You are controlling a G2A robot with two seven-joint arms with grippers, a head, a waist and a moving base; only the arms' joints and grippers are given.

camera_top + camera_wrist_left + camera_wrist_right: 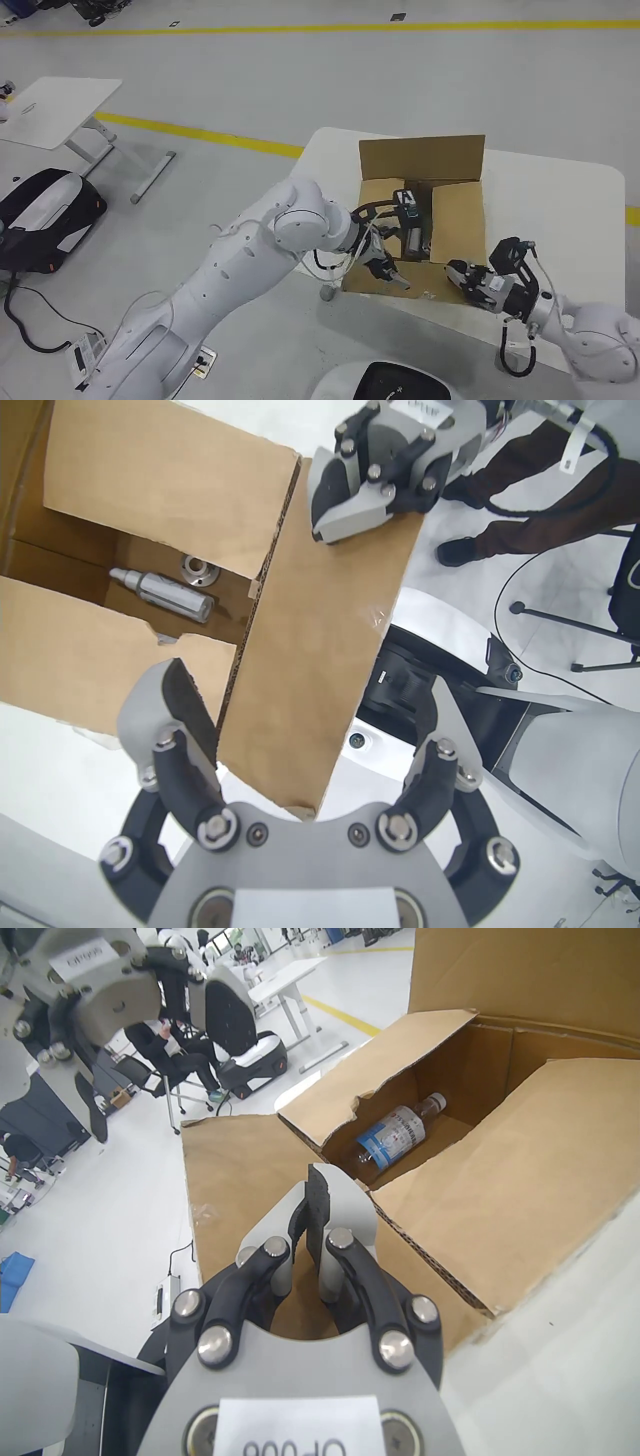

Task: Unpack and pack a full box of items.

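An open cardboard box (455,160) stands on the white table (560,190). Its front flap (325,625) hangs out over the table edge. My left gripper (300,710) is open and straddles that flap's lower corner; from above the left gripper (390,272) sits at the box's front left. My right gripper (312,1208) is shut on the front flap's far corner, also seen as the right gripper (345,520). Inside the box lie a clear bottle with a blue label (395,1135), a grey cylinder (160,592) and a round metal flange (197,567).
The side flaps (500,1178) lean inward over the box opening, and the back flap stands upright. Bare table surface lies to the right of the box (560,230). A person's legs (525,500) stand on the floor beyond the table edge.
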